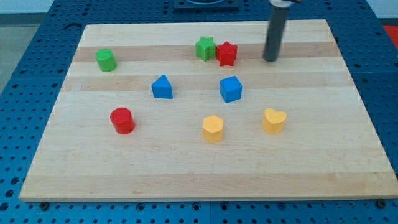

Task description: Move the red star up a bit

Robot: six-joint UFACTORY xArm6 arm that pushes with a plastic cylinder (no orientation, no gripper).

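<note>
The small red star-shaped block (227, 53) sits in the upper middle of the pale wooden counter (186, 168), touching the green star-shaped block (205, 48) on its left in the view. My tip (270, 59), the lower end of the straight dark rod that serves as end effector, rests on the counter to the right of the red star, near it but apart, at about the same height in the view; being a plain rod, it has nothing to open or close and holds nothing. I judge the push as not yet begun: the tip is beside the star, not below it, so it has to come round to the star's lower side before pushing toward the view's top. Room above the star is modest, with a band of bare wood before the counter's top edge, enough for a short move. The blue cube-like block (231, 88) lies below the star, leaving a gap that the tip should fit through, while the green star alongside may get dragged.
</note>
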